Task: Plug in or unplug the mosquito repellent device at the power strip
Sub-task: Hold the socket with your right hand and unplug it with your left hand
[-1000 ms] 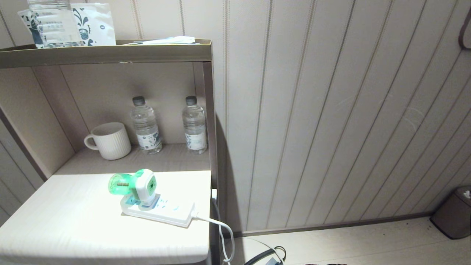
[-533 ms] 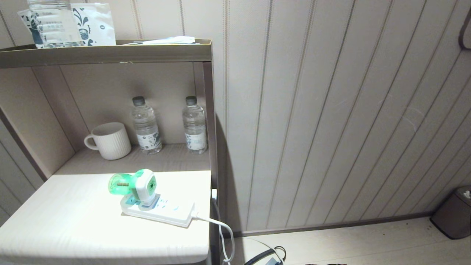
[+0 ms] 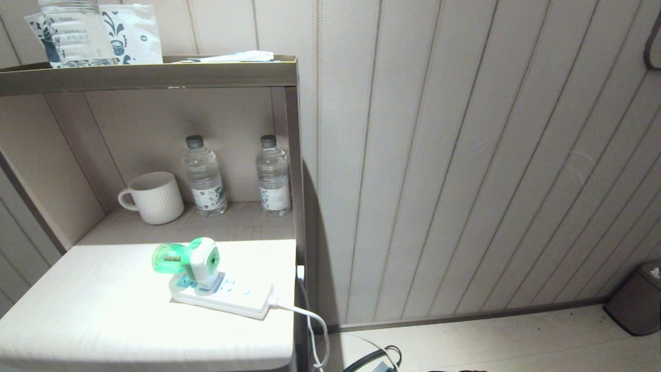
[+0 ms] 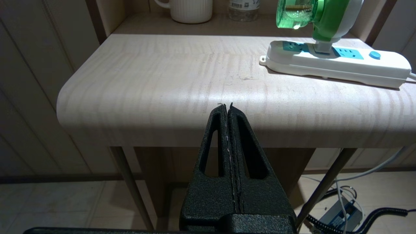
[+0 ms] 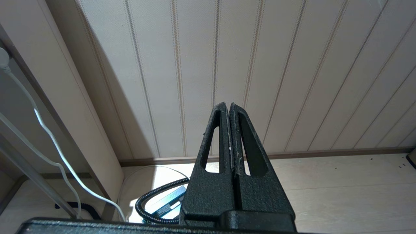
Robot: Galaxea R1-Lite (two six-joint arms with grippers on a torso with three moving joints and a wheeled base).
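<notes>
Sitting plugged in power strip [image 3: 222, 295]: mosquito repellent device [image 3: 192, 260]; both arms parked.

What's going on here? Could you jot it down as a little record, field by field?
Device: mosquito repellent device, plugged into the power strip, green bottle end tipped sideways
Surface: white table
Cable: white cable runs off the table's edge
Shelf behind: mug, two water bottles
Left gripper: shut, empty, low before the table's front edge
Right gripper: shut, empty, facing the wall panelling
</notes>
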